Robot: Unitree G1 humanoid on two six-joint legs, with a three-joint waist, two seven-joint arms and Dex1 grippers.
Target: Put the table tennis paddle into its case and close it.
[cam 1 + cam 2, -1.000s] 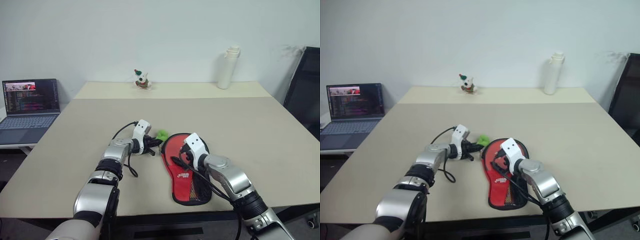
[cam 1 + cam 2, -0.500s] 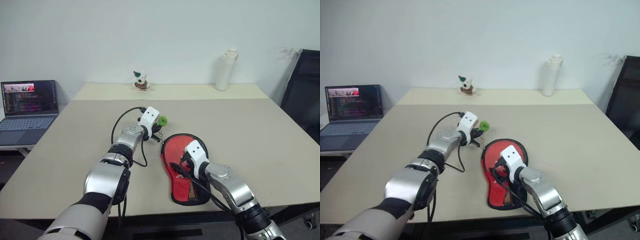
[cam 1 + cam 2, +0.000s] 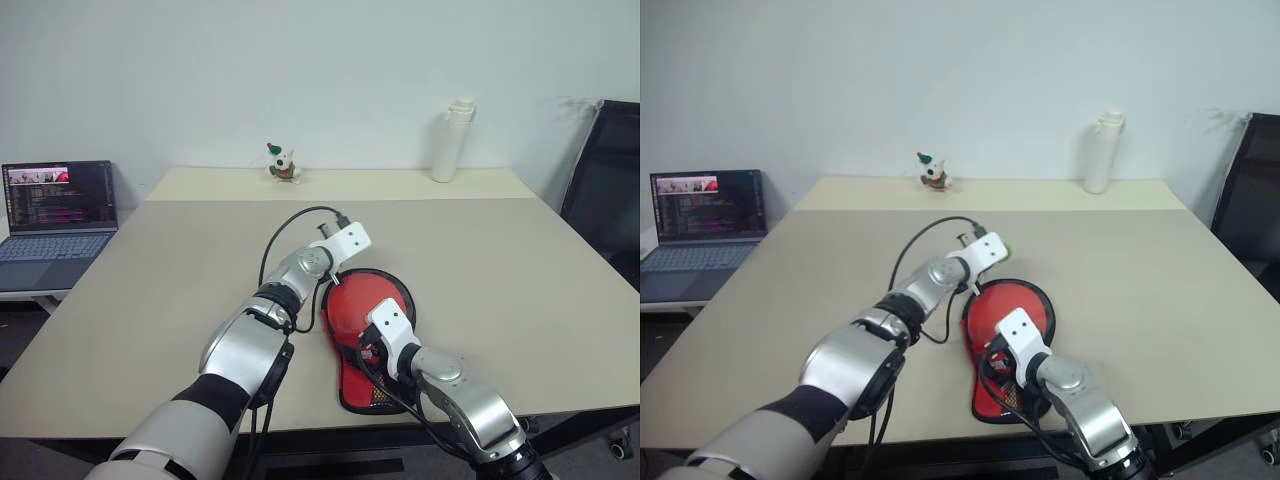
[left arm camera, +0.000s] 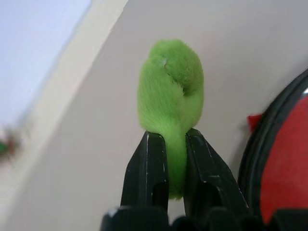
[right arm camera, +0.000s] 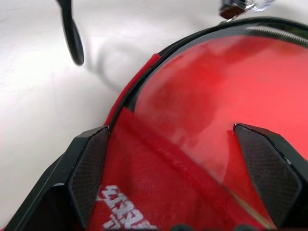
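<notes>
green pull point(image 4: 171, 103) between left gripper point(image 4: 176, 156) fingers

Bright, even indoor light, soft shadows on the table point(image 3: 520, 270); close-up wrist views blurred at their edges.

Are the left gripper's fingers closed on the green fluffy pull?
Yes, in the left wrist view the two black fingers pinch the green fluffy pull between them.
</notes>
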